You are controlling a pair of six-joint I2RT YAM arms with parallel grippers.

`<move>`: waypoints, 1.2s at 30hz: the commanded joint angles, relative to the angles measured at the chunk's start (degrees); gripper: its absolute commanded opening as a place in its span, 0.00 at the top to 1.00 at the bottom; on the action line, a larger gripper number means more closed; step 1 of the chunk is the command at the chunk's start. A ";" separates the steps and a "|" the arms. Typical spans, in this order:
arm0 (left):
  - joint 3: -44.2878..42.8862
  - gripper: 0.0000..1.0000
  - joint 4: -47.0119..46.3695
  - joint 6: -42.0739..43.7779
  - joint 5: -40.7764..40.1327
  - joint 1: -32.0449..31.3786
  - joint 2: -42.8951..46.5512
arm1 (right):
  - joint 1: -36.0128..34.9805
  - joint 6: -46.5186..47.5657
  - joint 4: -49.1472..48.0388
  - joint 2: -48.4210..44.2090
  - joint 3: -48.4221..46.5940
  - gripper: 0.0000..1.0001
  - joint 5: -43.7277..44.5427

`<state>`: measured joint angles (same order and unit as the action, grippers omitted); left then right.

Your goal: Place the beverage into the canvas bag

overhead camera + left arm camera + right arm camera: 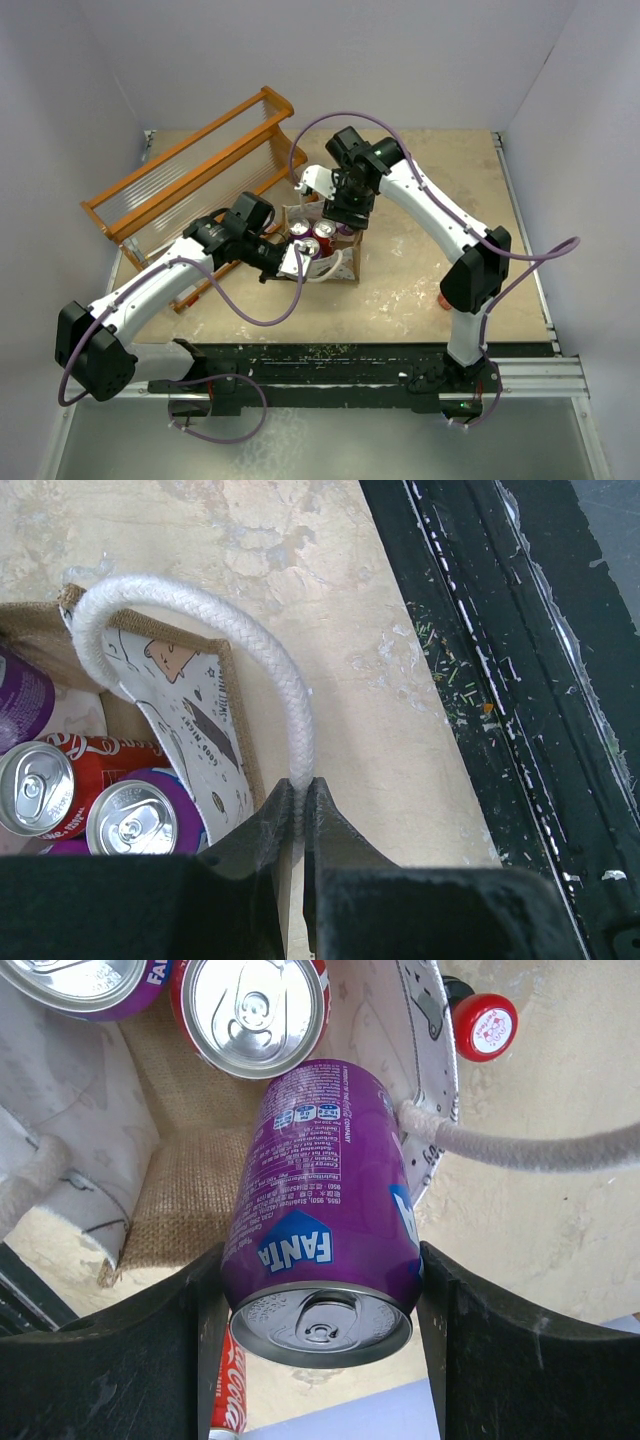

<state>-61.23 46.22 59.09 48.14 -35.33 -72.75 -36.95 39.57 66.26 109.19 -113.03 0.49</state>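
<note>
The canvas bag (335,266) stands mid-table with its mouth open, tan burlap with a pale printed panel (190,715). Inside stand a red can (35,785) and two purple cans (130,817). My left gripper (300,790) is shut on the bag's near white rope handle (200,605) and holds it up. My right gripper (320,1280) is shut on a purple Fanta can (325,1190), the beverage. The can's base points down into the bag over the burlap floor (190,1150), beside a red-rimmed can (255,1005) and a purple one (75,980). The far rope handle (530,1150) trails off to one side.
An orange wooden rack (190,170) lies at the back left. A red-capped bottle (484,1025) stands just outside the bag's wall. A red Coca-Cola can (228,1395) shows below my right fingers. The table's black front edge (520,680) runs close to the bag.
</note>
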 commanded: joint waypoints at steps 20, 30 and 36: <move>-0.28 1.00 -0.71 0.76 2.13 -0.16 0.03 | 0.39 0.88 -1.47 0.64 -3.41 0.95 -7.19; -0.12 1.00 -0.90 0.76 2.13 -0.12 -0.09 | -1.30 -1.04 -2.71 -0.18 1.81 0.90 -9.44; -0.11 1.00 -0.79 0.59 2.24 -0.13 0.06 | -1.66 -2.28 -5.67 -1.57 4.63 0.90 -9.10</move>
<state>-61.23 46.17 59.13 48.16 -35.33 -72.75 -37.82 38.98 63.99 112.42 -108.81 -5.74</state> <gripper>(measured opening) 0.071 0.691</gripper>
